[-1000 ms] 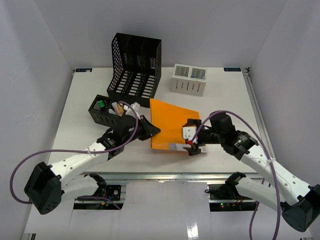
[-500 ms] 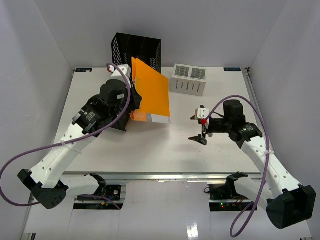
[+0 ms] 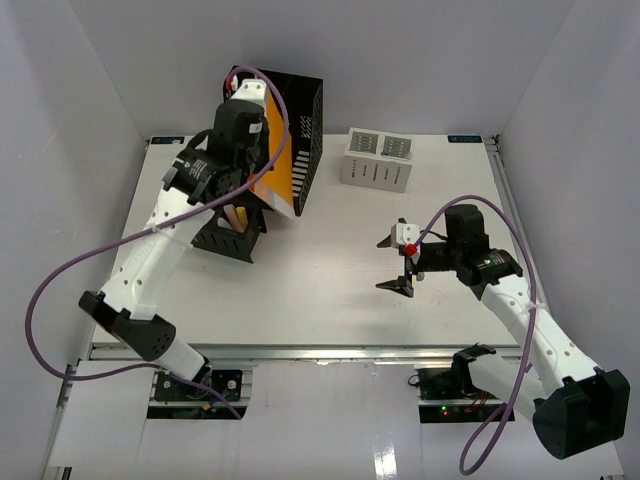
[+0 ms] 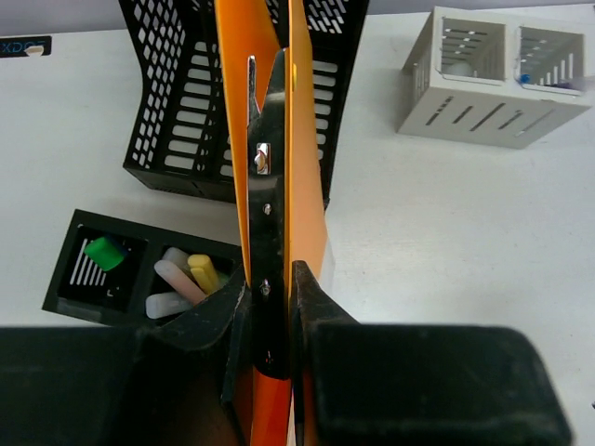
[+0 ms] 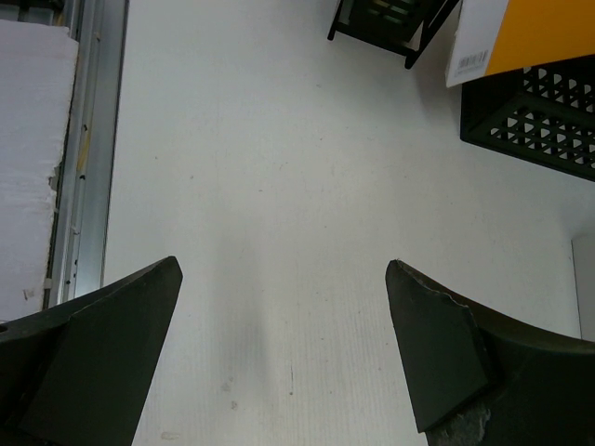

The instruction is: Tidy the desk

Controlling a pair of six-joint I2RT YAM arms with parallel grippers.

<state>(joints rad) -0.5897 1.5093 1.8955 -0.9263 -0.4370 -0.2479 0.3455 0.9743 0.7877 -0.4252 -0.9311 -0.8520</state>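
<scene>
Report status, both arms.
Left jaws shut on orange folder, upright at file rack. Right jaws open, empty, above desk. Nothing in the way.

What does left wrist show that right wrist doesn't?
Left wrist only: left pincer shut on the orange folder, and sticks in the small black tray. Right wrist only: right pincer open over bare desk, and the front metal rail. Both: the folder, black mesh rack, white desk.
</scene>
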